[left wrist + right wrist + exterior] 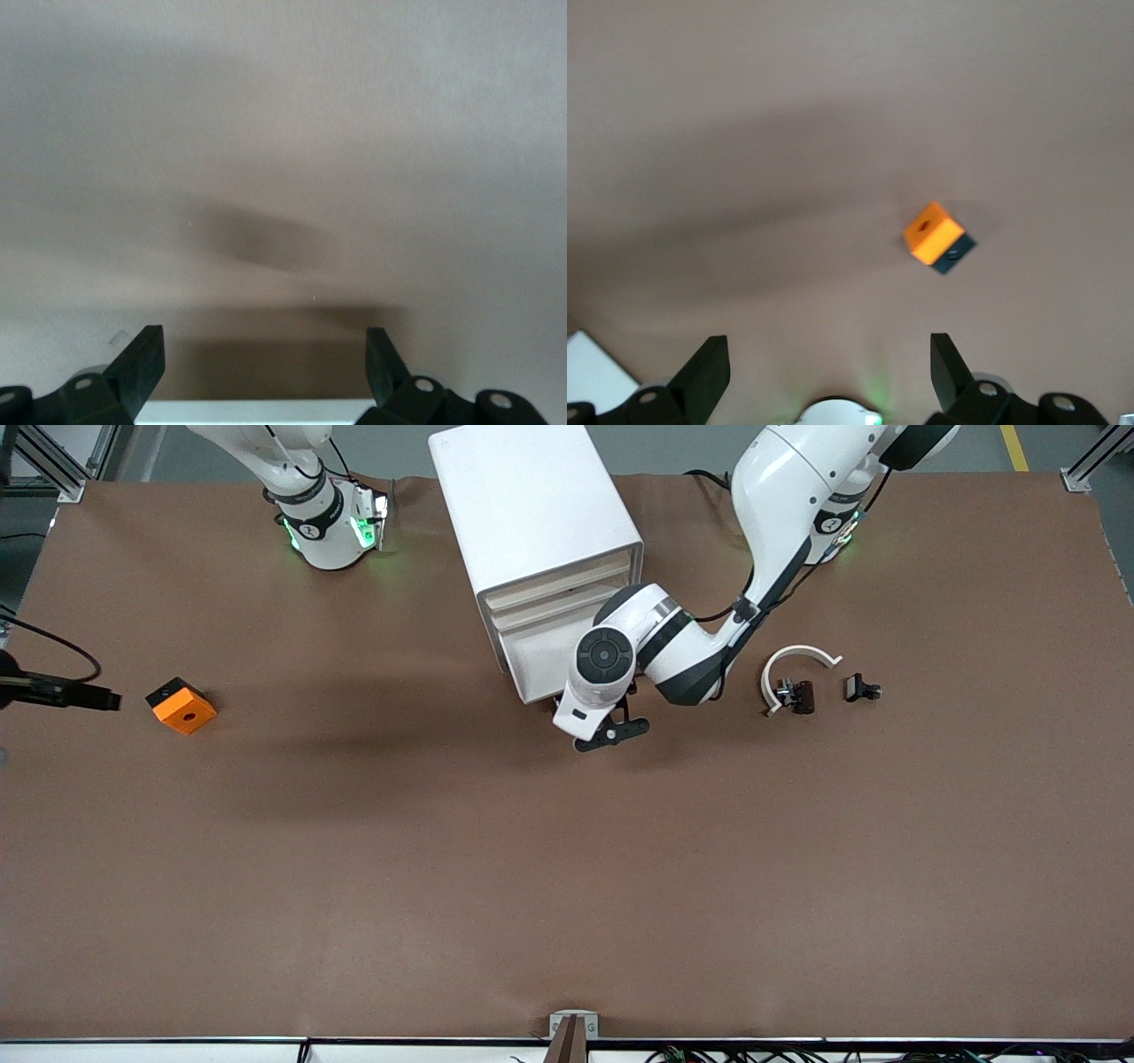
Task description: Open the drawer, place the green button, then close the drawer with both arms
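Note:
The white cabinet (532, 522) stands at the robots' edge of the table, its pale beige drawer fronts turned away from the robots. The lowest drawer (536, 662) shows its white inside. My left gripper (611, 733) is open and empty, low at that drawer's front. In the left wrist view the left gripper (263, 367) has a white edge (257, 413) between its fingers. The small dark button (861, 688) lies on the table toward the left arm's end. My right gripper (828, 367) is open, empty and high over the table; the front view shows part of it.
A dark brown clip with a white arc (793, 682) lies beside the button. An orange block with a hole (182, 706) sits toward the right arm's end and also shows in the right wrist view (935, 235). My right gripper, with a cable (62, 691), pokes in near it.

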Motion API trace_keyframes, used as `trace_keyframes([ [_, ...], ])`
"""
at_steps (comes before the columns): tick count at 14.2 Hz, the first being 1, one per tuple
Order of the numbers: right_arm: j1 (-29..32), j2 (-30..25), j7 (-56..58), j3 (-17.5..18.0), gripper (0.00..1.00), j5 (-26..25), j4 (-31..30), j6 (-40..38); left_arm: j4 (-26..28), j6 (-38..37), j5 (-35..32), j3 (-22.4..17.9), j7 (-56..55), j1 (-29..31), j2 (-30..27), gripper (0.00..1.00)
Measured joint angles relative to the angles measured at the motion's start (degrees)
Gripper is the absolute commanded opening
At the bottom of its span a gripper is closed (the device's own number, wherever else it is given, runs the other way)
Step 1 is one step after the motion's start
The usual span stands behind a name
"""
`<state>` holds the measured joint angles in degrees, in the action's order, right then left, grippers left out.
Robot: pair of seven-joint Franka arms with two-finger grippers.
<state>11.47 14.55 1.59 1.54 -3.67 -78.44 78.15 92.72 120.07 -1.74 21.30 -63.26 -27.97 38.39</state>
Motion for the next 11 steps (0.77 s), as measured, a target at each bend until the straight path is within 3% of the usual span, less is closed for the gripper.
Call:
trace_keyframes([
  [4,3.42,-0.07,5.48,0.06,1.0,-0.13,-0.21,0.69,1.25,0.0,0.0,0.05,0.0,-1.7,0.0,1.0],
  [11,3.57,-0.08,5.93,0.77,1.0,-0.68,-0.22,1.98,2.19,-1.99,0.0,2.86,-1.82,-1.8,-0.01,1.0],
])
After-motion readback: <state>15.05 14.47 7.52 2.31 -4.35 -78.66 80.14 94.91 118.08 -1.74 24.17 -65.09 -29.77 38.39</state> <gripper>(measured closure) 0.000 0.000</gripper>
